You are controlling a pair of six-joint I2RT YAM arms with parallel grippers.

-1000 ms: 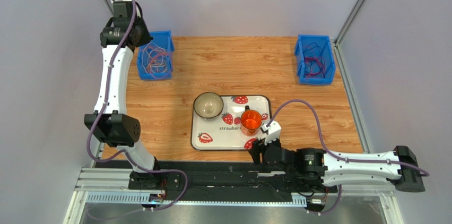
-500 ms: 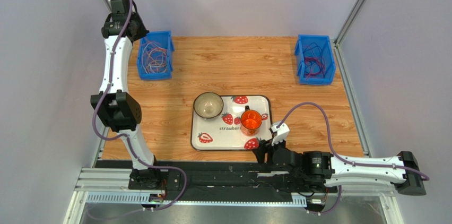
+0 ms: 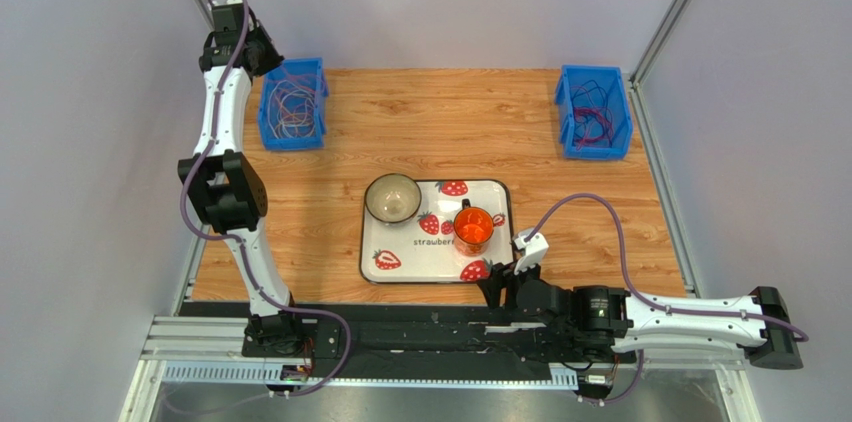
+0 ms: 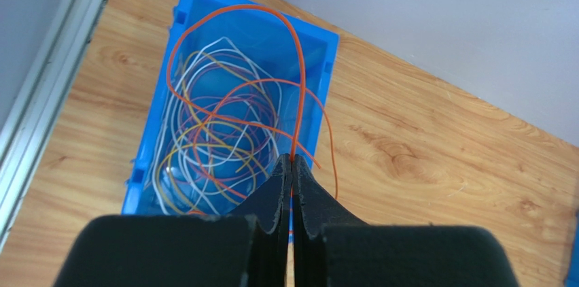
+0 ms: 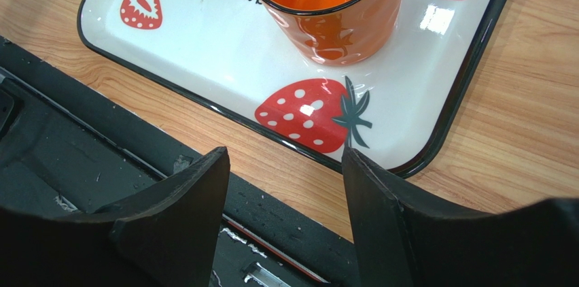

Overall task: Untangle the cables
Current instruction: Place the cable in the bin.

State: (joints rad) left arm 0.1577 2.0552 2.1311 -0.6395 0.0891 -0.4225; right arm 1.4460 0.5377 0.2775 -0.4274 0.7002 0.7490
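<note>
well, end of orange cable point(image 4: 300, 83) out of sight within clamped left pincer point(image 4: 292, 160)

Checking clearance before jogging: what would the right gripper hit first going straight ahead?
Probably the near rim of the tray, with the orange cup right behind; how high the right gripper sits is unclear.

Bright, even, diffuse light from above; shadows faint, soft-edged on light-brown wood-grain bench point(image 3: 420, 132). White glare patch on glossy white strawberry-print tray point(image 5: 435, 18) in right wrist view; wavy reflections on shiny orange cup point(image 5: 333, 32). Close to lens, black left claw point(image 4: 292, 159) slightly soft; thin orange wire point(image 4: 300, 83) sharp. Top view mildly grainy, straight edges.
</note>
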